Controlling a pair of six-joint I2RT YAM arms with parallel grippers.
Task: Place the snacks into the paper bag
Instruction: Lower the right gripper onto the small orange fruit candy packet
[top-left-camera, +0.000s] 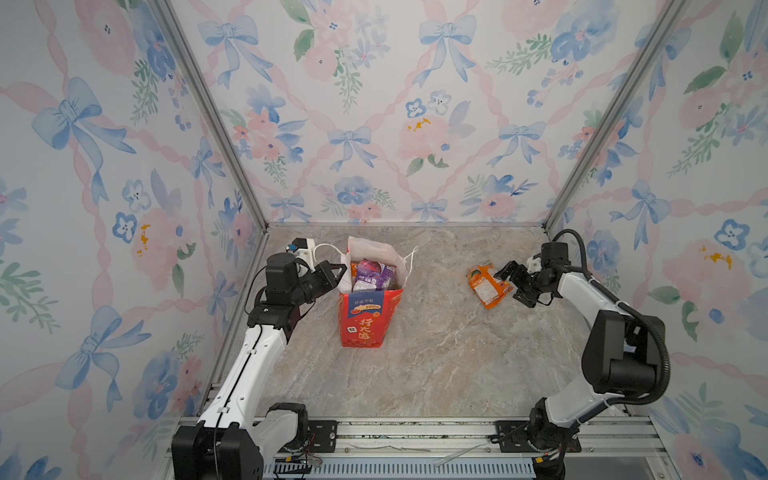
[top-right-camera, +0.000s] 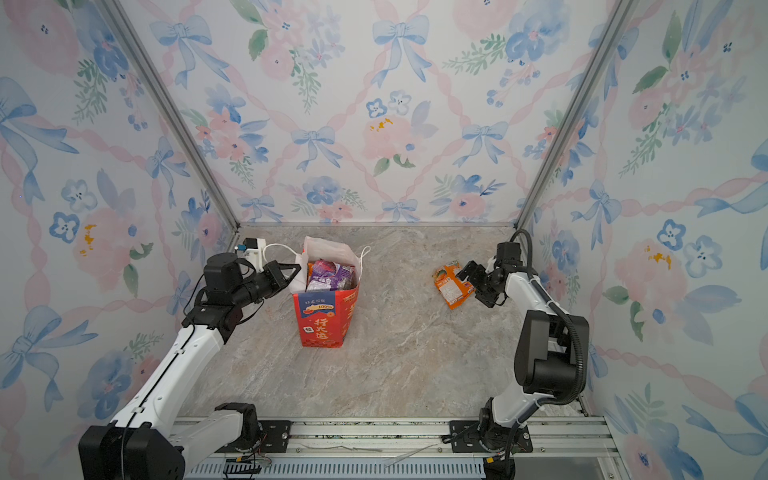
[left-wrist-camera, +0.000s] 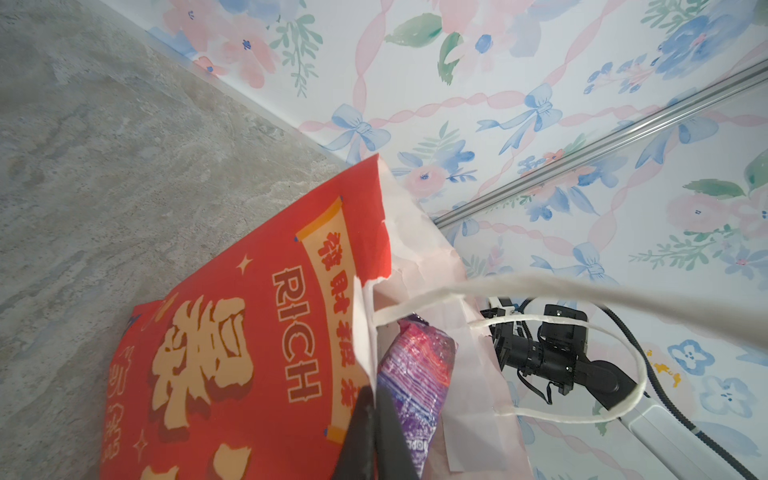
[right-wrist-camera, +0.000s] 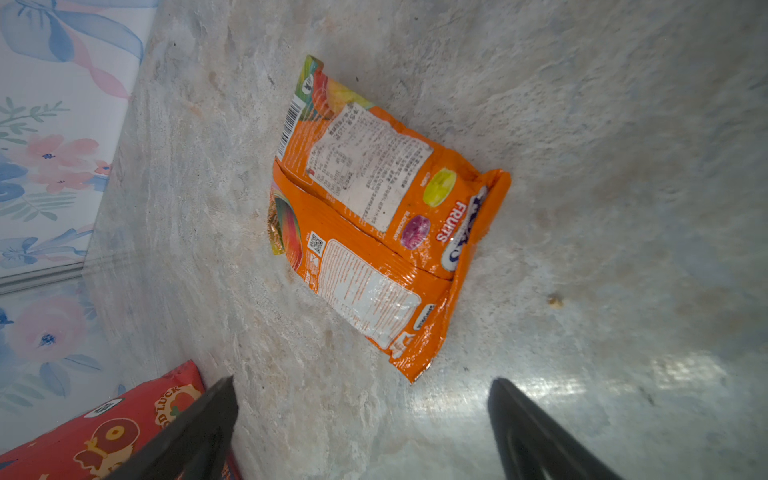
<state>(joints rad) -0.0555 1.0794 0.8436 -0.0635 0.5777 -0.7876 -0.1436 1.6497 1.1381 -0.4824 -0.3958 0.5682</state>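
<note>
**Left side.** The left gripper (top-left-camera: 338, 272) had its fingers (left-wrist-camera: 370, 432) together. In the left wrist view they appeared to be clamped on the side wall of the paper bag (top-left-camera: 368, 320) at its rim, so the judgement is that this arm was steadying the bag's mouth. The bag stood upright on the table (top-left-camera: 436, 353) and touched these fingertips. A white string handle (left-wrist-camera: 540, 286) hung loose beyond them.

**Bag contents.** Purple packets (top-left-camera: 374, 274) sat just inside the rim, immediately beyond the closed fingers. They filled the opening nearly to the top. Any packets beneath them were hidden.

**Right side.** One orange packet (top-left-camera: 486, 286) lay flat on the table, printed back upward, well apart from the bag. The right gripper (top-left-camera: 513, 286) stood with its fingers (right-wrist-camera: 536, 436) wide apart. The packet lay just ahead of the fingertips, between their lines, and did not touch them.

**Progress.** The task was judged nearly complete, with the orange packet the only snack visible outside the bag. Left to do were the grasp, the carry to the bag and the release into its crowded mouth.
</note>
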